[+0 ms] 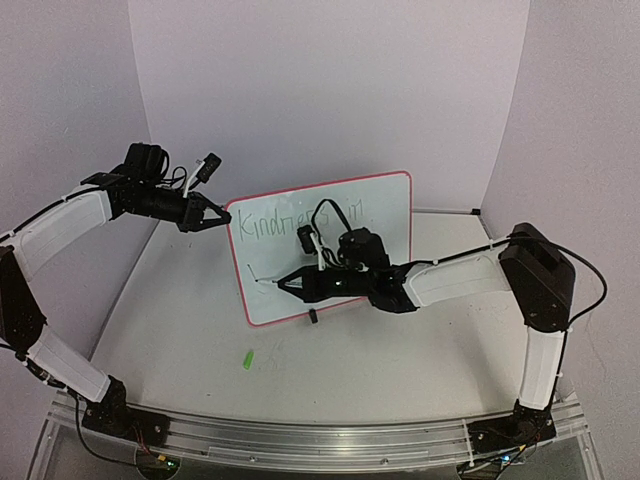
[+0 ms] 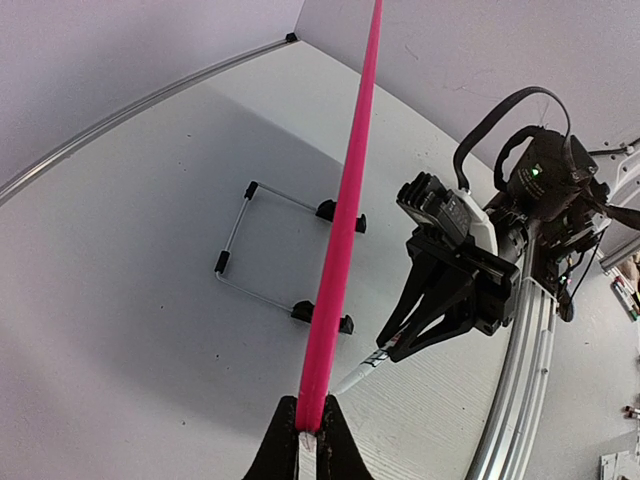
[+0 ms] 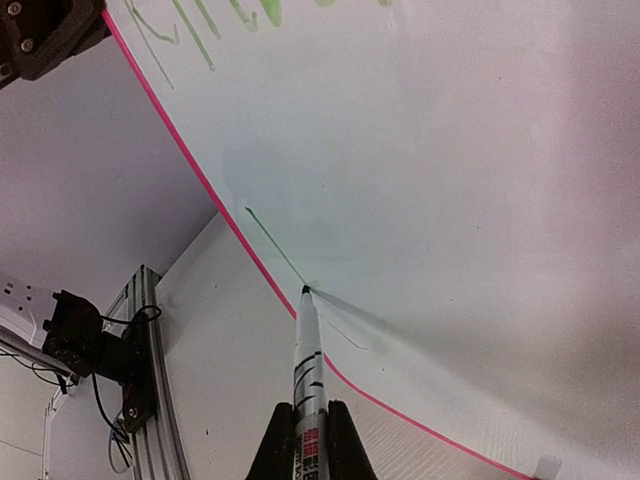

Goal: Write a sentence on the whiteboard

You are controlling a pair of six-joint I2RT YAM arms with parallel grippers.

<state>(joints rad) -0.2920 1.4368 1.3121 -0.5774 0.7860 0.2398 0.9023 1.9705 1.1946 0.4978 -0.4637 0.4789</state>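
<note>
The whiteboard (image 1: 385, 225) stands tilted mid-table, its pink rim edge-on in the left wrist view (image 2: 345, 200). One line of the green sentence (image 1: 290, 222), reading about "Kindness in", runs across its top; its start shows in the right wrist view (image 3: 200, 30). My left gripper (image 1: 222, 217) is shut on the board's upper left rim (image 2: 308, 430). My right gripper (image 1: 290, 283) is shut on a white marker (image 3: 307, 350). The marker tip touches the board's lower left, at the end of a short green stroke (image 3: 275, 245).
A green marker cap (image 1: 248, 359) lies on the table in front of the board. The wire stand (image 2: 250, 240) with black clips sits behind the board. An aluminium rail (image 1: 300, 440) runs along the near edge. White walls enclose the back and sides.
</note>
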